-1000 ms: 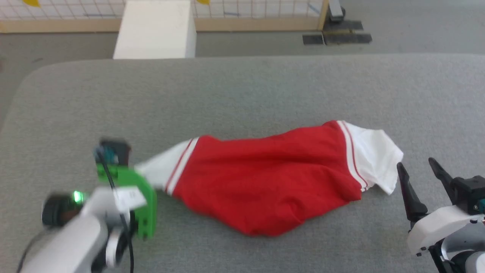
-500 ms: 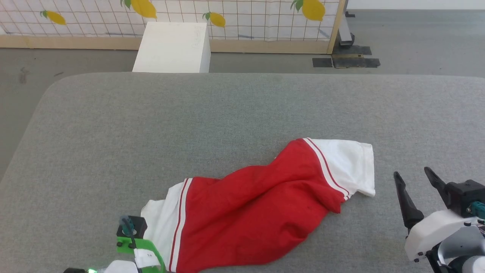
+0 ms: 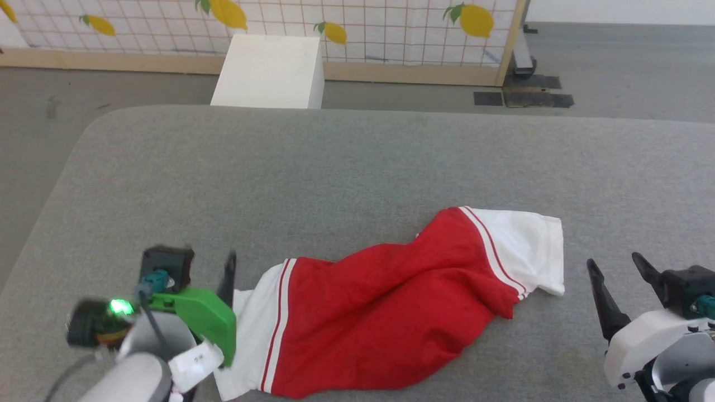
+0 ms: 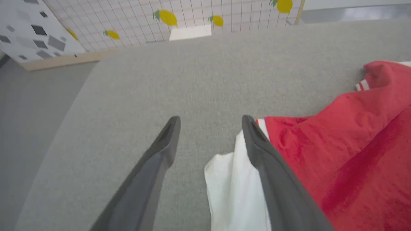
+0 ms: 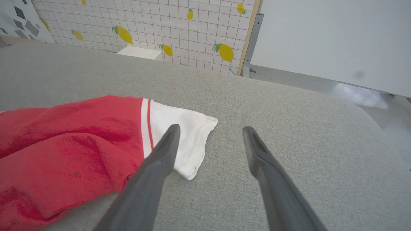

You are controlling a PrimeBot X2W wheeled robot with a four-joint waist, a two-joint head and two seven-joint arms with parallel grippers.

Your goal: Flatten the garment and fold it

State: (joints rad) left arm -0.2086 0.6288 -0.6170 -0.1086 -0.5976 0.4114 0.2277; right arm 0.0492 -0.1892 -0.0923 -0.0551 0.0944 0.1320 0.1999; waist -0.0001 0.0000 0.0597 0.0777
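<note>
Left wrist view is showing the left tool (image 4: 211, 118) with its fingers standing wide apart and nothing between them. The finger at 3 o'clock is lying over the white sleeve (image 4: 231, 189), but it is hiding the cloth's edge, so whether it is touching is hard to tell. From there the garment (image 4: 337, 154) is spreading toward 3 o'clock as a rumpled red mass. In the head view it is lying on the near half of the desk (image 3: 357, 162), running from 7 o'clock up toward 3 o'clock, twisted and bunched rather than flat. The right tool (image 5: 211, 127) is also gaping and empty, hovering with the other sleeve (image 5: 192, 128) at its 10 o'clock.

The risk, as I am judging it, is sitting in the next pinch. With the layers heaped like this, a tool closing on a sleeve is likely catching two plies at once and dragging the twist along instead of opening it. A pull from one side alone is also likely sliding the whole shirt toward 6 o'clock and the desk's near edge.
</note>
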